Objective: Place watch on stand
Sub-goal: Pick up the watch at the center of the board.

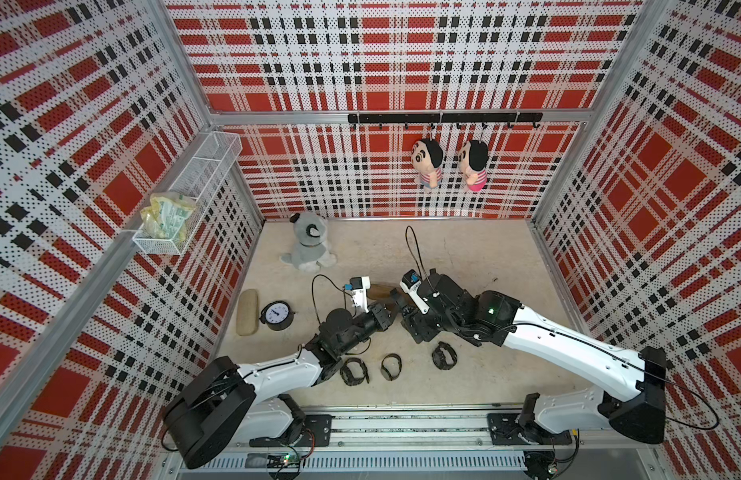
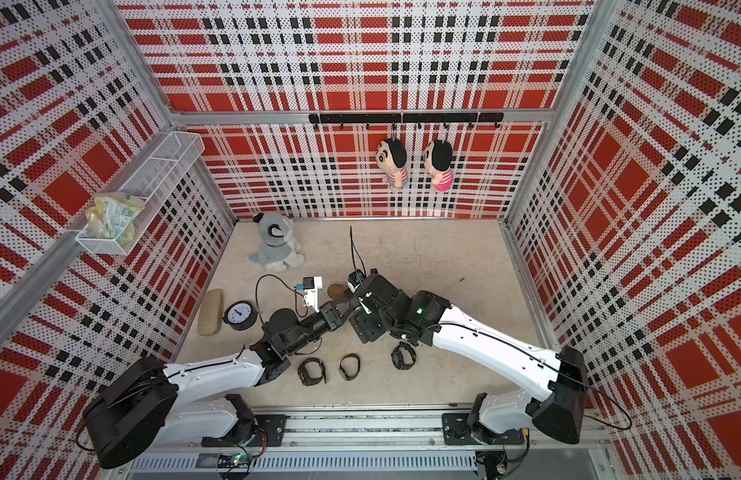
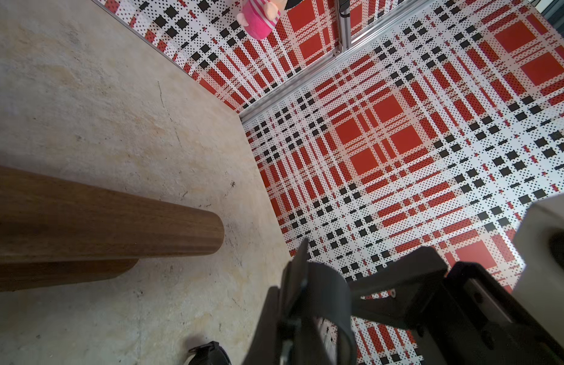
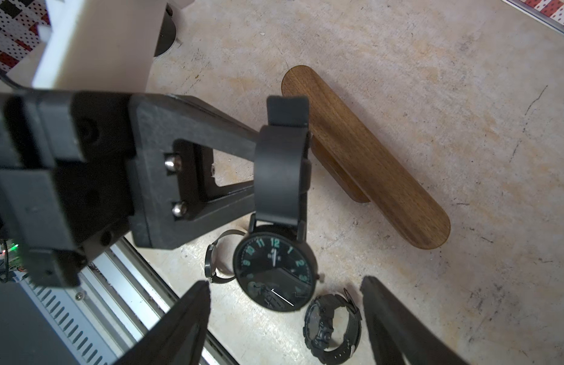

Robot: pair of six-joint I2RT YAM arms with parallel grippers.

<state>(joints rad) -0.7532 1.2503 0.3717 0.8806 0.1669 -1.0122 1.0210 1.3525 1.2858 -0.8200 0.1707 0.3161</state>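
Right wrist view: what holds the watch [image 4: 274, 262]?
— Left gripper [image 4: 257, 164], closed on the strap [image 4: 279, 170]. Right gripper [image 4: 285, 284] stands open around it, not touching. The stand [image 4: 366, 158] is just beside, in the middle of the worktop [image 4: 432, 63].
— The danger?
— Maybe an off-centre squeeze twists the watch; then the strap loop misses the bar end or tips the stand.

I see bright, even light with only soft shadows, strong fisheye bend at the edges in both top views, wrist-view foregrounds blurred, reflections on the watch [image 4: 275, 271] glass.
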